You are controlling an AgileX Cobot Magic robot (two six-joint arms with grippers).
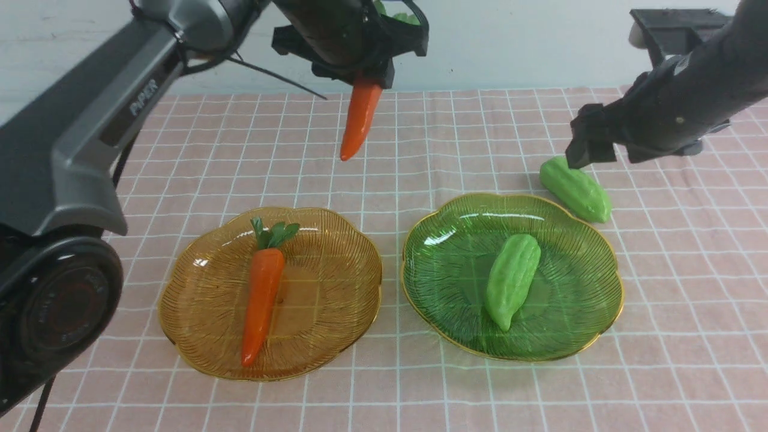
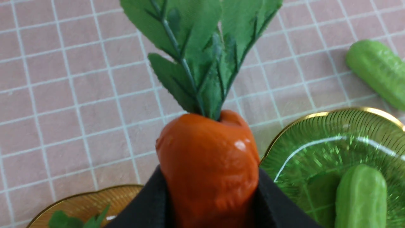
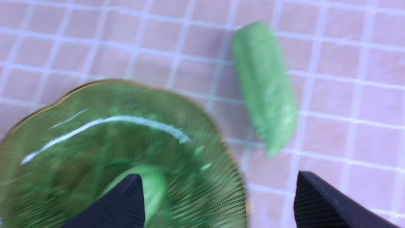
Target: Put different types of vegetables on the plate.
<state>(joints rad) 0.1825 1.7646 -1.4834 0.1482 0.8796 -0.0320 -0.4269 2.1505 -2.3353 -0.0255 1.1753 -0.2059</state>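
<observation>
My left gripper (image 1: 362,75) is shut on an orange carrot (image 1: 360,117) and holds it high over the far middle of the cloth, tip down. In the left wrist view the black fingers (image 2: 148,205) pinch the carrot (image 2: 208,167) below its green leaves (image 2: 202,53). A second carrot (image 1: 262,300) lies on the amber plate (image 1: 336,252). One light green gourd (image 1: 512,281) lies on the green plate (image 1: 576,312). Another gourd (image 1: 575,189) rests on the cloth behind that plate. My right gripper (image 1: 591,144) hovers open well above this gourd (image 3: 265,85), with nothing between its fingers (image 3: 326,202).
A pink checked cloth (image 1: 420,144) covers the table. The two plates sit side by side near the front, with a narrow gap between them. The left arm's dark body (image 1: 78,150) fills the left side of the front view.
</observation>
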